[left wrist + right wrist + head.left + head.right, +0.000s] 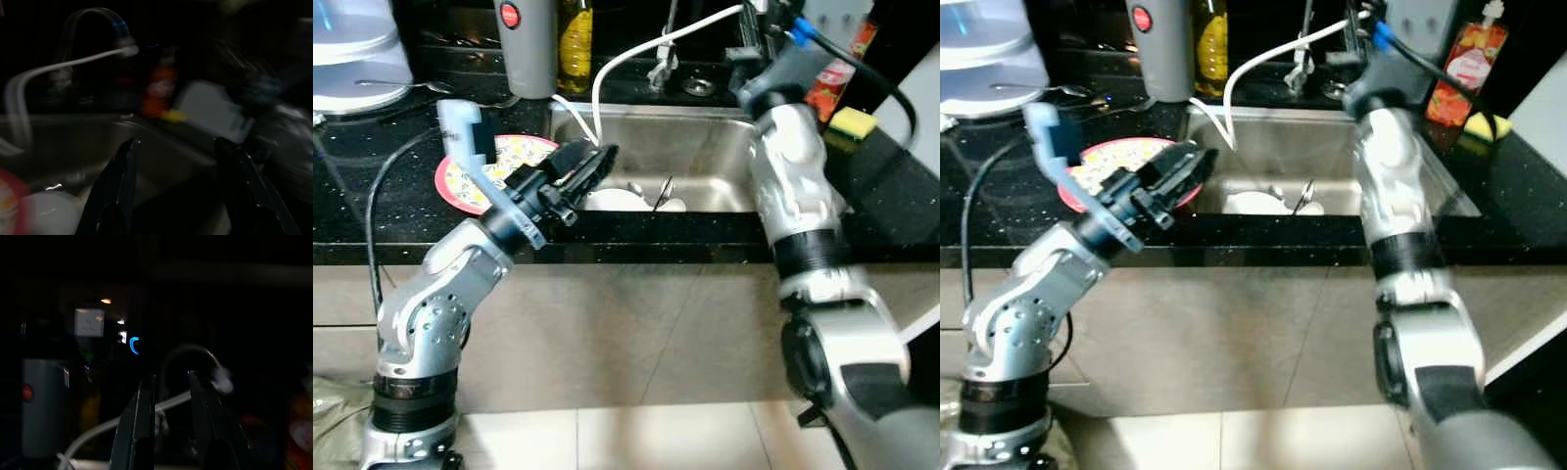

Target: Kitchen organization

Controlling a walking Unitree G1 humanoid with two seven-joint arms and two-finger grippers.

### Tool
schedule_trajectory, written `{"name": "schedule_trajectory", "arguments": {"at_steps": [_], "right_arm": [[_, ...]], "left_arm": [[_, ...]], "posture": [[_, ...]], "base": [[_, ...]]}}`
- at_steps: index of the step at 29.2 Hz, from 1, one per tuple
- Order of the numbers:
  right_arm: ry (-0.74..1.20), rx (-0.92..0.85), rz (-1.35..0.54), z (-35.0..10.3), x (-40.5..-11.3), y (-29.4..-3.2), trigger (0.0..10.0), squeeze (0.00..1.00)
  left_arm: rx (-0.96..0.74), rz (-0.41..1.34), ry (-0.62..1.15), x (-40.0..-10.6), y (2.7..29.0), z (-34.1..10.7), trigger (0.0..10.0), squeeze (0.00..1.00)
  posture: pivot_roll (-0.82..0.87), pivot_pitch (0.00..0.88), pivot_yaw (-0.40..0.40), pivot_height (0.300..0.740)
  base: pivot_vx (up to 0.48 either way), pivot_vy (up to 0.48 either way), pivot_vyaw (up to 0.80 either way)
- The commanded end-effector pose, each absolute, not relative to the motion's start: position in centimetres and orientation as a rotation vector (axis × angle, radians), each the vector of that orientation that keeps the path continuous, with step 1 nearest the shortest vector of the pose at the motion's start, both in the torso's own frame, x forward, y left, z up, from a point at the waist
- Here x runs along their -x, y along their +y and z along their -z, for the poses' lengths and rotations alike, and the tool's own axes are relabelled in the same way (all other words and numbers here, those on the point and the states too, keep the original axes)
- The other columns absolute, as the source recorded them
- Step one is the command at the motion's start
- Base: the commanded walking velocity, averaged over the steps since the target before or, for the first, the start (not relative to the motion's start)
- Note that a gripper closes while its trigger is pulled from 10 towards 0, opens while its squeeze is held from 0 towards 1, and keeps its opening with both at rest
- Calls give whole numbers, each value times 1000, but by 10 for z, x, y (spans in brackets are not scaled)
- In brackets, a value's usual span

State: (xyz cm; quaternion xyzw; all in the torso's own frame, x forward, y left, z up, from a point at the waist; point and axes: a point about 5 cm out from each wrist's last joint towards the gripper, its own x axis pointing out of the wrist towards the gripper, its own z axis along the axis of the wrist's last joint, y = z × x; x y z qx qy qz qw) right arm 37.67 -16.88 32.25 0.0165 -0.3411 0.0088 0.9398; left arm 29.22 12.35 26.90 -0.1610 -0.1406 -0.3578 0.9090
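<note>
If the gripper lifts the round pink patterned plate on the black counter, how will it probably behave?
The round pink patterned plate lies flat beside the steel sink, so it probably will not roll. It looks rigid, likely stiff, perhaps breakable. Its smooth surface may slip between the left gripper fingers.

Black speckled counter (pixel 372 211), seemingly pale floor tiles (pixel 636 436)

Brushed steel sink (pixel 705 147); glossy speckled black countertop (pixel 372 196).

Home kitchen: stainless sink (pixel 705 147) set in black speckled countertop (pixel 372 196), faucet (pixel 93 22) w/ white hose (pixel 636 54) behind it. Dishes in the basin, patterned plate (pixel 524 152) beside it, oil bottle (pixel 575 44), yellow sponge (pixel 853 122) & red pouch (pixel 1469 69) nearby; tiled floor (pixel 607 436) below.
</note>
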Motion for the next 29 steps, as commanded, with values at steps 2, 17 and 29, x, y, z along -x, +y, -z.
{"name": "schedule_trajectory", "arguments": {"at_steps": [2,17,29], "right_arm": [[-649,-60,27,-306,-370,-179,10000,0],[-512,-103,130,-263,-337,-196,10000,0],[-512,-89,125,-272,-330,-196,10000,0]], "left_arm": [[195,601,-263,-306,125,-265,10000,0],[41,202,-345,-329,148,-277,10000,0],[-268,-31,7,-348,179,-226,10000,0]], "posture": [[102,0,-17,740],[73,0,27,740],[68,0,19,740]], "base": [[0,0,0],[0,0,0],[0,0,0]]}}
